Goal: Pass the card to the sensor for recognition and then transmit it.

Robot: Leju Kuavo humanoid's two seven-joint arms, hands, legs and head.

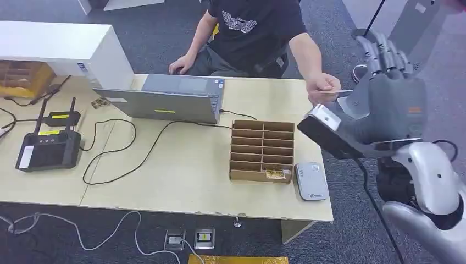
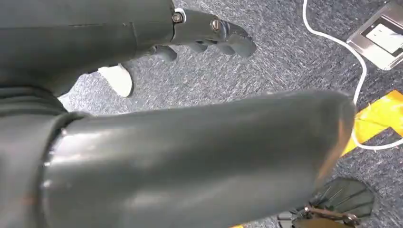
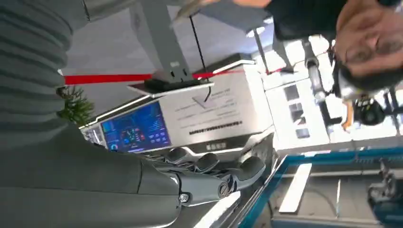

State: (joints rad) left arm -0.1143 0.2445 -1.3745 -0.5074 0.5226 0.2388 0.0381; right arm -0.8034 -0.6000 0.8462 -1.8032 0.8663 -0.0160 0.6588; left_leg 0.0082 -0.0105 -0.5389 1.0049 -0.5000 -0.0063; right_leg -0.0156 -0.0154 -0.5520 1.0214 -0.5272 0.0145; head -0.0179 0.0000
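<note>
Beyond the far right corner of the tabletop (image 1: 181,181), the right robot hand (image 1: 393,82) is raised off the edge with its dark fingers (image 1: 384,52) stretched up and apart, holding nothing. Just beside it, a person's hand (image 1: 323,88) pinches the card (image 1: 336,93), a thin pale card held roughly level in the air above the corner, its free end reaching toward the raised palm; whether the card touches the palm cannot be told. The person in a black shirt (image 1: 253,27) sits behind the tabletop, the other hand (image 1: 180,65) resting near the back of an open grey laptop (image 1: 165,99). A brown cardboard organizer (image 1: 261,151) with two columns of slots lies to the right of the laptop, and a small yellow label is stuck on the outside of its front wall, at the right. The sensor (image 1: 311,181), a flat grey reader, lies just beside the organizer near the tabletop's front right corner. On the left end stand a black remote controller with antennas and a smaller black box (image 1: 63,117), with black cables (image 1: 115,159) looping across the surface. The left robot hand (image 2: 209,33) hangs over grey carpet (image 2: 285,61), its fingers loosely bent and holding nothing.
</note>
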